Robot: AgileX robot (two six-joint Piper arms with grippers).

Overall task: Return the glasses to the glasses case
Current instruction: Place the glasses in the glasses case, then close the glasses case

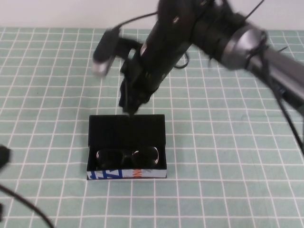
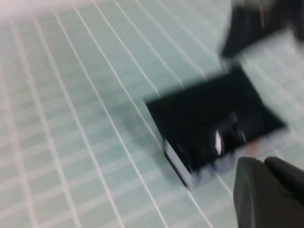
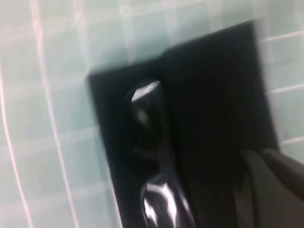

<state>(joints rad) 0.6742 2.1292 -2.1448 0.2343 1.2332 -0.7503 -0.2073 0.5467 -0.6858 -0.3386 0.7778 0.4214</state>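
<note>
Glasses [image 1: 127, 156] lie in the case [image 1: 127, 175]; your closed, empty right hand [image 1: 129, 110] is up above the open case; left hand [image 2: 266, 192] unreadable.

The right arm [image 1: 190, 28] is glossy black with a silver-grey band at one joint, and thin black cables loop along it. Its wrist carries a small camera (grey-fronted, blurred). The right gripper [image 1: 129, 110] is black and narrow. The left gripper [image 2: 266, 190] shows rounded dark-grey fingers

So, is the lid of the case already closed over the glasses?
No, the case lies open and the glasses show inside.
</note>
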